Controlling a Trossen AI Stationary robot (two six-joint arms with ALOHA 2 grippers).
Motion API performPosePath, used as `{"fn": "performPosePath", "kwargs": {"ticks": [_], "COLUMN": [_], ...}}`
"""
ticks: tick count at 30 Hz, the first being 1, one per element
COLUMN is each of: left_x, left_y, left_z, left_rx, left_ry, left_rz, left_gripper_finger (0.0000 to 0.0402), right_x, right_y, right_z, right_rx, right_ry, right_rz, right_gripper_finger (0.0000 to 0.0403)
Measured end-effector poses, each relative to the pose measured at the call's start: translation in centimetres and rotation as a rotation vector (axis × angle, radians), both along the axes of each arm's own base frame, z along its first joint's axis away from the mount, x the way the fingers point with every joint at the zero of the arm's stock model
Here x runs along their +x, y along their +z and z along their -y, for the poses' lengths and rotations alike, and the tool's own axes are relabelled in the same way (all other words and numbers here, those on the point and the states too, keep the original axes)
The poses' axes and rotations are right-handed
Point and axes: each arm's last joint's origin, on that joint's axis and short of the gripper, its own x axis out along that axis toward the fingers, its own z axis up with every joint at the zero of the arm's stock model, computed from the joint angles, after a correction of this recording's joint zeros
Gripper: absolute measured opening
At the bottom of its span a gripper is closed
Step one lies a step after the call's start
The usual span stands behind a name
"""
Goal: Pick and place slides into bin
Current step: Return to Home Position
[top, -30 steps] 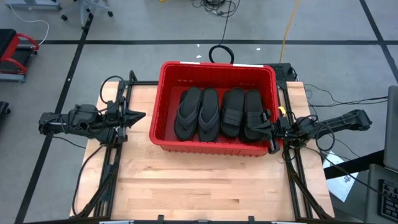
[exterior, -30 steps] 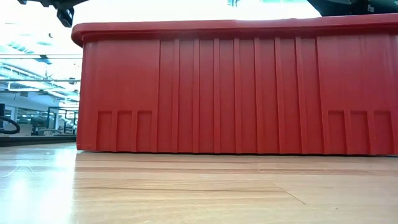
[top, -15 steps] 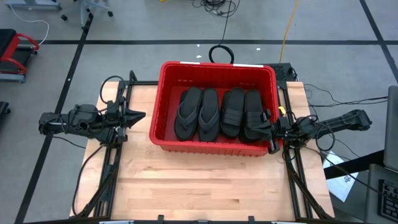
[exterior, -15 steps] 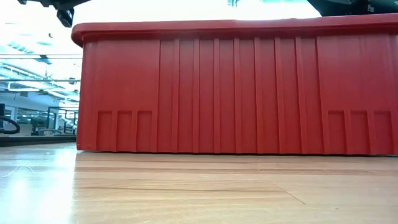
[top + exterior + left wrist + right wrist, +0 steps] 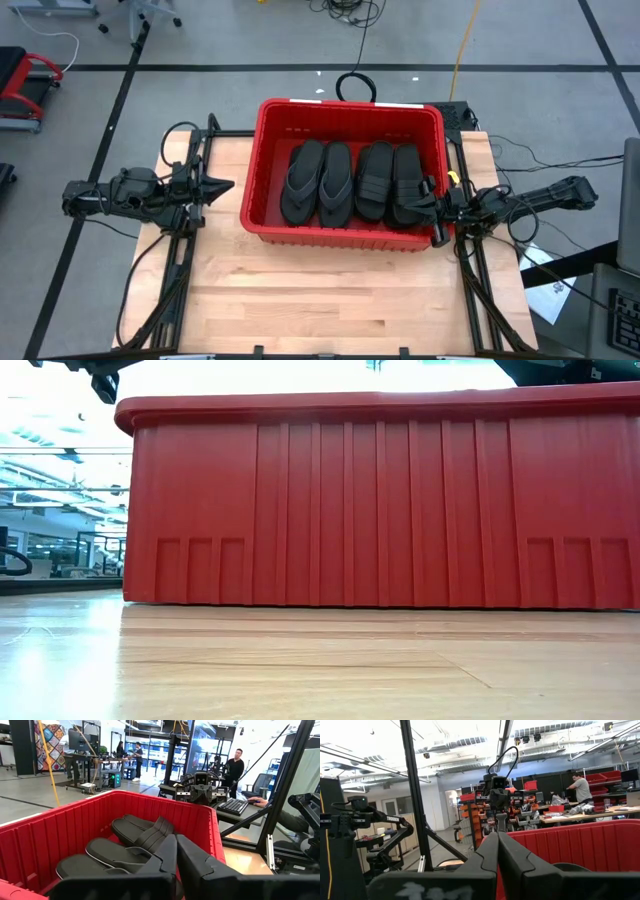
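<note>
High view: large red rectangular plastic bin [image 5: 340,237] on wooden table [image 5: 330,300]
Contents: black rubber slides [image 5: 392,183], dark-grey flip-flops [image 5: 318,182], side by side inside bin
Left end effector [image 5: 228,185]: fingers together, just left of bin
Right end effector [image 5: 425,190]: fingers together, reaching in over bin's right rim

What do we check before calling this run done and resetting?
1. No sandals left out on the table: ok, none shows in the high view.
2. Nothing hangs over the rim of the bin: ok, the flip-flops and banded slides lie flat inside.
3. Full sandal count is in the bin: cannot tell, only four show on top.
4. Left gripper is empty and off the bin: ok, shut on nothing, out past the bin's left wall.
5. Right gripper is empty: ok, shut on nothing.
6. Right gripper is clear of the bin: cannot tell, its tip sits over the rightmost slide seen from above.
</note>
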Motion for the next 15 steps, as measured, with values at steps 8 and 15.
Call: {"fn": "performPosePath", "kwargs": {"ticks": [8, 15], "left_x": [0.0, 0.0], "left_y": [0.0, 0.0], "left_z": [0.0, 0.0], "left_rx": [0.0, 0.0], "left_ry": [0.0, 0.0], "left_rz": [0.0, 0.0], "left_gripper_finger": [0.0028, 0.0021], "right_x": [0.0, 0.0], "right_y": [0.0, 0.0], "right_z": [0.0, 0.0], "right_rx": [0.0, 0.0], "right_ry": [0.0, 0.0], "right_rz": [0.0, 0.0], "right_gripper_finger": [0.0, 0.0]}}
